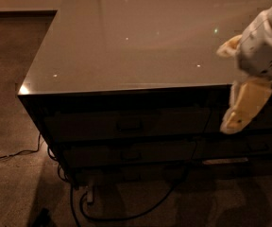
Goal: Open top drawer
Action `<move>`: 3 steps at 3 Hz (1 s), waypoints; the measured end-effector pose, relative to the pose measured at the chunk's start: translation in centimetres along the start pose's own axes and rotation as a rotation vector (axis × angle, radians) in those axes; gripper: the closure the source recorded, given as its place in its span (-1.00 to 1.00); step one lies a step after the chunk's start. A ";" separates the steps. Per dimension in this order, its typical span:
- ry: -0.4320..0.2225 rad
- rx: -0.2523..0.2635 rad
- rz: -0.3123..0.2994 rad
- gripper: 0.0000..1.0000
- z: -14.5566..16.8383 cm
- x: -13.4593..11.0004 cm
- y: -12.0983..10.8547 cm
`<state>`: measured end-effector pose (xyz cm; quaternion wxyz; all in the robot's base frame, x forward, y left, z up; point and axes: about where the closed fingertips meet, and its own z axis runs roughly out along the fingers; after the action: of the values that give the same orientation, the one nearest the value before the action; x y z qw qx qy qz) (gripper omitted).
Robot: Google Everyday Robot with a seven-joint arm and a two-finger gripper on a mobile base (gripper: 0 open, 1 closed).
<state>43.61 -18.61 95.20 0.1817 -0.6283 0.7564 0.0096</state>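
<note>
Top drawer (pixel 126 123) front is dark, near-black, glossy, and its small handle (pixel 130 125) is dark too. Lower drawer fronts (pixel 126 152) have the same dark tone. Countertop (pixel 126 46) is glossy grey-brown, dotted with small white and greenish light specks. Gripper (pixel 240 110) is pale yellow-cream, at the right edge of view in front of the drawer fronts; arm casing (pixel 263 51) above it is white. Floor (pixel 8 103) is brown, finely speckled. Cables (pixel 126 214) are black.

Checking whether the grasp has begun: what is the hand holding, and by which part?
Nothing: the hand hangs free at right, off the top drawer and its handle.
</note>
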 end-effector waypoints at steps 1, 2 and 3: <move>-0.064 -0.074 -0.018 -1.00 4.4 -1.5 2.1; -0.094 -0.144 -0.012 -1.00 9.1 -2.1 3.8; -0.050 -0.205 -0.023 -1.00 14.2 -1.9 4.5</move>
<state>43.35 -12.37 81.55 0.1352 -0.6518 0.7395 0.1005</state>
